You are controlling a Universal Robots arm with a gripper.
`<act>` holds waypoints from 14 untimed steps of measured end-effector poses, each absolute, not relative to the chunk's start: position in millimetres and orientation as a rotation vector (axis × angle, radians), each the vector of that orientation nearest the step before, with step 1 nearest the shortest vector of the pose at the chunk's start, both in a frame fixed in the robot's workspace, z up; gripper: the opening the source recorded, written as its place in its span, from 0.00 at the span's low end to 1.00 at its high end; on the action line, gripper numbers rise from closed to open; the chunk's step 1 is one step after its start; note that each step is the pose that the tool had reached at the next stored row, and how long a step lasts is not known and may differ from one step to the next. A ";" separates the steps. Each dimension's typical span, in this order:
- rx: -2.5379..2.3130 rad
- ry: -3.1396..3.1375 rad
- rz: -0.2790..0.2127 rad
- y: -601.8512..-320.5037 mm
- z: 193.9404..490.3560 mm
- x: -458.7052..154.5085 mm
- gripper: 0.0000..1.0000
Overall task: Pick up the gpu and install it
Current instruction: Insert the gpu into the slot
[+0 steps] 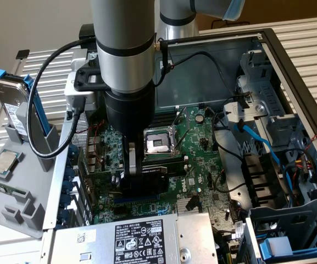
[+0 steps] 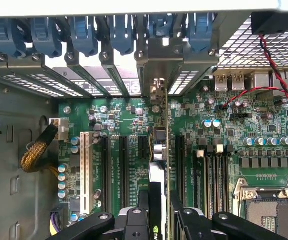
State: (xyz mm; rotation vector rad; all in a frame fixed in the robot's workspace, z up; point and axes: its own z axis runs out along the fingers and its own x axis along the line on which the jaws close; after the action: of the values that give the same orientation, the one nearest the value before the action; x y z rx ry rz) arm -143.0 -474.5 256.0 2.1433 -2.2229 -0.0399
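Wrist view shows the gripper clamped on the gpu, a finger on each face. The card stands on edge over the motherboard, among its expansion slots, with its silver bracket toward the blue slot latches. A white slot lies to one side and the CPU socket to the other. Red and black wires cross the board near the rear ports, apart from the card. In the exterior view, a power supply lies nearest the camera, and a hard drive stands outside the case at the exterior view's left.
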 end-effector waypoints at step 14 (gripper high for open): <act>2.143 -2.223 -0.040 -474.3 255.2 -143.0 0.27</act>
State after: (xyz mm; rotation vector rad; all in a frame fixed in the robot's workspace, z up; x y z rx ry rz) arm -143.0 -474.3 255.2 2.1430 -2.2233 -0.0400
